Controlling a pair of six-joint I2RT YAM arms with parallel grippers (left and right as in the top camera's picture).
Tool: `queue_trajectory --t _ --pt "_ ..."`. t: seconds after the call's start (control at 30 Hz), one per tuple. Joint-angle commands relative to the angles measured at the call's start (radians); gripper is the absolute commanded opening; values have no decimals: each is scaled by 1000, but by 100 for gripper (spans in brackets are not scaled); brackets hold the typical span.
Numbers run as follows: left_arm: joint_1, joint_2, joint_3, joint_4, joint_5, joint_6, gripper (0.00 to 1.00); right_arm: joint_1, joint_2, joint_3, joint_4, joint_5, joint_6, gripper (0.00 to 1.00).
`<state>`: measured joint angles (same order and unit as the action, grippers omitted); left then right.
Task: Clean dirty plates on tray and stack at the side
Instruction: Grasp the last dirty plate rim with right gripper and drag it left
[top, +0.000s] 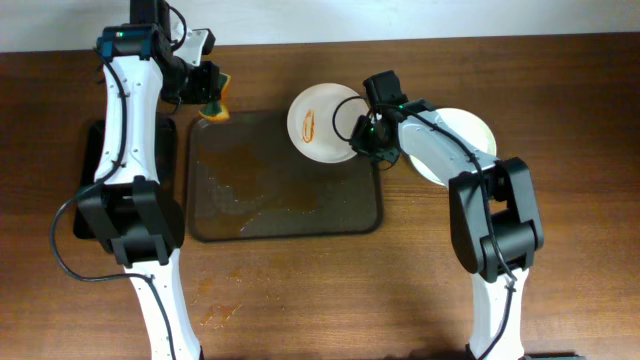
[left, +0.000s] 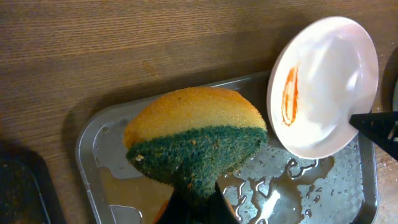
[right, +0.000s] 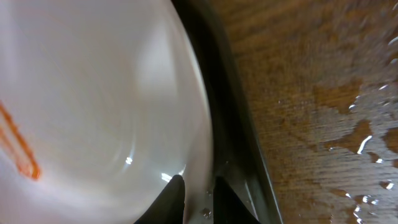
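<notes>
A white plate (top: 317, 124) smeared with orange sauce rests tilted on the far right corner of the dark metal tray (top: 285, 222). My right gripper (top: 365, 128) is closing around its right rim; the plate fills the right wrist view (right: 93, 93), with my fingers (right: 199, 193) either side of the edge. My left gripper (top: 205, 92) is shut on a yellow and green sponge (top: 214, 106) above the tray's far left corner. In the left wrist view the sponge (left: 196, 137) hangs over the wet tray (left: 93, 143), left of the dirty plate (left: 323, 87).
A clean white plate (top: 470, 135) lies on the table right of the tray, partly under my right arm. A black mat (top: 90, 170) lies left of the tray. The tray holds puddles of brownish water. Wet patches mark the wooden table (right: 336, 112).
</notes>
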<state>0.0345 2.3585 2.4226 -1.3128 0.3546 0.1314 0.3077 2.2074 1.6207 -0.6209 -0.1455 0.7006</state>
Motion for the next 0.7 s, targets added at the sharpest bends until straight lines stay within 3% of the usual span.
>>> queue_trajectory --t 0.0,0.07,0.3,0.4,0.43,0.5,0.67 --pt "-6 -1 3 3 -5 13 1 6 20 13 2 -20 15 11" --pt "-11 -1 3 5 -8 13 1 6 19 15 -6 -43 12 4" --pt "-12 -1 3 6 -12 13 1 61 19 120 -303 -93 -102 4" --pt "-13 -1 3 10 -12 13 1 116 19 126 -345 -140 -148 5" --pt "-13 -1 3 12 -12 13 1 130 19 127 -355 -144 -161 24" --pt "-13 -1 3 17 -12 13 1 138 19 143 -364 -158 -188 41" --pt "-13 -1 3 18 -12 13 1 125 28 189 -246 -82 -299 47"
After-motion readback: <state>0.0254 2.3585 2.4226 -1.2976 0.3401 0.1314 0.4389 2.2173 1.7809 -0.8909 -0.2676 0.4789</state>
